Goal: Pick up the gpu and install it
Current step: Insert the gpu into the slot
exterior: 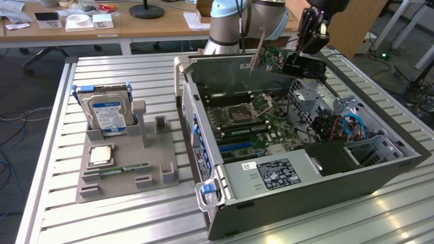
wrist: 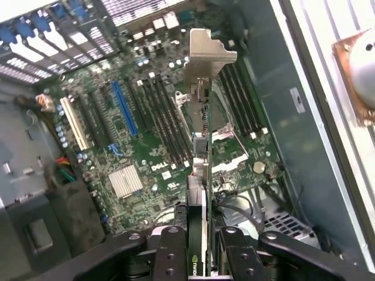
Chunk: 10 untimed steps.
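Gripper (exterior: 308, 50) was clenched on the gpu (exterior: 288, 62), the card held aloft edge-on above the motherboard (wrist: 135, 146) inside the open computer case (exterior: 379, 168), silver bracket (wrist: 208, 55) at its far end.

exterior high over computer case (exterior: 298, 195), wrist close above motherboard (wrist: 146, 170)

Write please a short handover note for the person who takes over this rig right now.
Pincer: shut on the graphics card, gripping it at one end.
Card: in the air above the open computer case, over the motherboard, not touching it.
Done: the card is picked up and sits over the case.
Left: the card is not yet in any slot.
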Available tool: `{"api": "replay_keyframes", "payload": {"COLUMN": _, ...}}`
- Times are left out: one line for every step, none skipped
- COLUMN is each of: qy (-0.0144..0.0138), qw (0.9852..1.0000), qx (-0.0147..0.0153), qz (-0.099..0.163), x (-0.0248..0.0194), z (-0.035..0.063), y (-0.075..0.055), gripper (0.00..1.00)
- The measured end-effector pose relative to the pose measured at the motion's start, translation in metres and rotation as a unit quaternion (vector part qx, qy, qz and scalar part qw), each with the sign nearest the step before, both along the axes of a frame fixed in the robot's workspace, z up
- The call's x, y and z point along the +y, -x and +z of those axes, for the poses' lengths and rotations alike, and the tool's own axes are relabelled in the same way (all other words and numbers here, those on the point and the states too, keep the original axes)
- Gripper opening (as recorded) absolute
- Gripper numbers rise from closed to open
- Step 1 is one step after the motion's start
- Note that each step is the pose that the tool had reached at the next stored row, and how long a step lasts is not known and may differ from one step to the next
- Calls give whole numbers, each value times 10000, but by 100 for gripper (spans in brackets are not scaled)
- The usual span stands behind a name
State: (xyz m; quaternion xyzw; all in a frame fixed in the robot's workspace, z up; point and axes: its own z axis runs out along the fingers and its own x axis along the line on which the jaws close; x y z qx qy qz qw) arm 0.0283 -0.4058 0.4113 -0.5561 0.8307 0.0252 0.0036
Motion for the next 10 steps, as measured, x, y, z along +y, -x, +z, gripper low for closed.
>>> {"api": "replay_keyframes", "payload": {"qy": 0, "qw": 10000, "qx": 0, "qz": 90, "x": 0, "z": 0, "y": 0, "gripper": 26}}
{"api": "replay_keyframes", "payload": {"qy": 0, "qw": 9998, "qx": 0, "qz": 179, "x": 0, "z": -1, "y": 0, "gripper": 26}}
{"api": "replay_keyframes", "payload": {"qy": 0, "qw": 9996, "qx": 0, "qz": 270, "x": 0, "z": -1, "y": 0, "gripper": 26}}
{"api": "replay_keyframes", "payload": {"qy": 0, "qw": 9994, "qx": 0, "qz": 359, "x": 0, "z": -2, "y": 0, "gripper": 26}}
{"api": "replay_keyframes", "payload": {"qy": 0, "qw": 9990, "qx": 0, "qz": 458, "x": 0, "z": -2, "y": 0, "gripper": 26}}
{"api": "replay_keyframes", "payload": {"qy": 0, "qw": 9985, "qx": 0, "qz": 544, "x": 0, "z": -3, "y": 0, "gripper": 26}}
{"api": "replay_keyframes", "payload": {"qy": 0, "qw": 9980, "qx": 0, "qz": 634, "x": 0, "z": -3, "y": 0, "gripper": 26}}
{"api": "replay_keyframes", "payload": {"qy": 0, "qw": 9974, "qx": 0, "qz": 724, "x": 0, "z": -3, "y": 0, "gripper": 26}}
{"api": "replay_keyframes", "payload": {"qy": 0, "qw": 9967, "qx": 0, "qz": 813, "x": 0, "z": -4, "y": 0, "gripper": 26}}
{"api": "replay_keyframes", "payload": {"qy": 0, "qw": 9959, "qx": 0, "qz": 903, "x": 0, "z": -5, "y": 0, "gripper": 26}}
